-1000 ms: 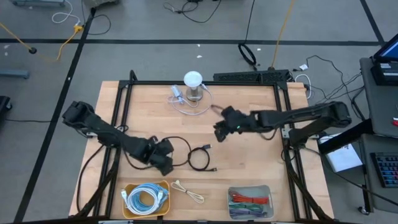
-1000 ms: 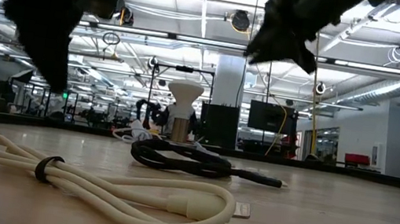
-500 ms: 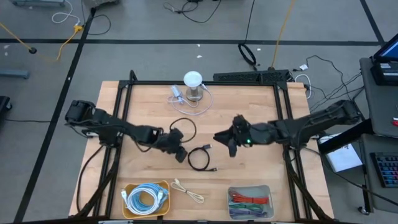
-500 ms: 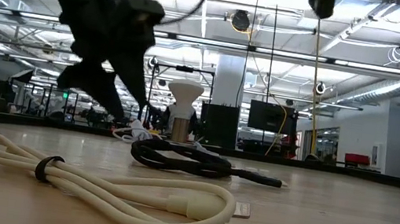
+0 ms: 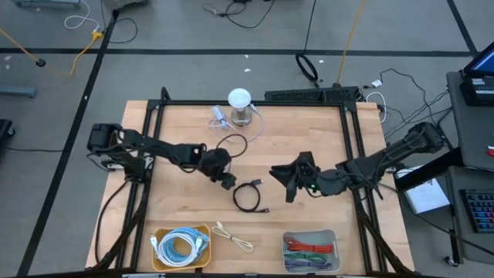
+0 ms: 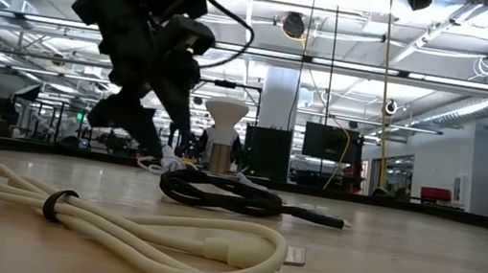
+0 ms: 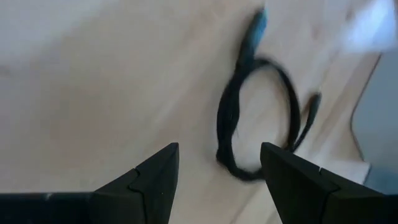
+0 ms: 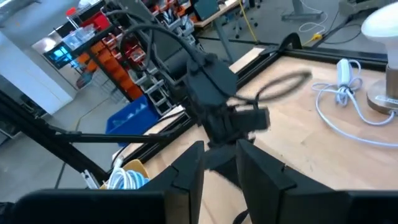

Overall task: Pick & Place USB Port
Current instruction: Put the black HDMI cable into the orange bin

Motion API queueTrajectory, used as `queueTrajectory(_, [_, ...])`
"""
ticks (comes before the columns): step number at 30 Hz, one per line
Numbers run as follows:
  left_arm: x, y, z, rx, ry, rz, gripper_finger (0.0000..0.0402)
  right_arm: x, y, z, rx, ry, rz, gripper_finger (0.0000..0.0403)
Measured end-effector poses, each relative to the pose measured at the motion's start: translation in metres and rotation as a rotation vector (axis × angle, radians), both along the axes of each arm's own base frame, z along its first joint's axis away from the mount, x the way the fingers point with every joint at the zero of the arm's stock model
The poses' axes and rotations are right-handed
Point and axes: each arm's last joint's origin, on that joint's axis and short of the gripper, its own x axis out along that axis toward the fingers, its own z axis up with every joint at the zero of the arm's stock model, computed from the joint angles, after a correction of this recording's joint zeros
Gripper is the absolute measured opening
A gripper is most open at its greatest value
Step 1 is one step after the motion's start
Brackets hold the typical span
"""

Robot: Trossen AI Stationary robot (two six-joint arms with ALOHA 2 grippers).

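I am watching two dark robot arms working over a wooden table [image 5: 324, 131]. The black cable [image 5: 248, 197] is lying in a loose ring in the middle of the table, with nothing holding it. This is the thing to be picked up, I think.

The left gripper [image 5: 225, 180] is hanging just beside the ring, on its far left side. Its fingers [image 7: 152, 180] are spread wide apart and holding nothing. In its own camera the black cable [image 7: 249, 124] is showing right between them. I think it is pointing there so it can drop down and pinch the cable.

The right gripper [image 5: 287, 181] is hovering near the other side of the ring. Its fingers [image 8: 186, 177] are standing a little apart, and they are holding nothing too. It is facing the left arm, maybe waiting to help.

From table height, the left gripper [image 6: 136, 111] is hanging above the black cable [image 6: 216, 192], not touching it. A cream cable [image 6: 115, 224] is lying nearer the front.

A second ago the left gripper was already just left of the ring. It has been swinging across and is now a little closer. The right gripper was over the middle of the table, just behind and right of the ring, and it has been coming forward toward the ring. The black cable has not moved at all.
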Motion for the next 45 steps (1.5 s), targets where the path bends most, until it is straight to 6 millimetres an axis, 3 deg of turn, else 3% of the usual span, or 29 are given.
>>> queueTrajectory(6, [0.014,-0.012,-0.014,-0.033,0.041,-0.083,0.0230,0.010,0.005,-0.009,-0.010,0.013,0.002,0.0089])
queueTrajectory(12, [0.049,-0.023,-0.012,0.011,0.023,-0.169,0.0230,0.017,0.008,-0.016,0.004,0.015,0.005,0.0089])
queueTrajectory(19, [0.079,-0.033,-0.022,0.079,0.136,-0.276,0.0230,0.018,0.008,-0.012,-0.003,-0.020,0.012,0.0089])
queueTrajectory(29, [0.081,-0.034,-0.031,0.138,0.216,-0.261,0.0224,0.016,0.014,-0.010,-0.006,-0.036,0.034,0.0089])
queueTrajectory(32, [0.080,-0.033,-0.032,0.130,0.226,-0.238,0.0171,0.016,0.015,-0.009,-0.006,-0.046,0.035,0.0089])
queueTrajectory(36, [0.080,-0.031,-0.033,0.140,0.229,-0.242,0.0031,0.016,0.015,-0.008,-0.010,-0.048,0.036,0.0089])
queueTrajectory(42, [0.075,-0.028,-0.012,0.230,0.205,-0.108,0.0013,0.016,0.015,-0.008,-0.004,-0.053,0.035,0.0089])
queueTrajectory(45, [0.067,-0.019,0.031,0.333,0.105,0.010,0.0013,0.016,0.015,-0.008,-0.003,-0.055,0.034,0.0089])
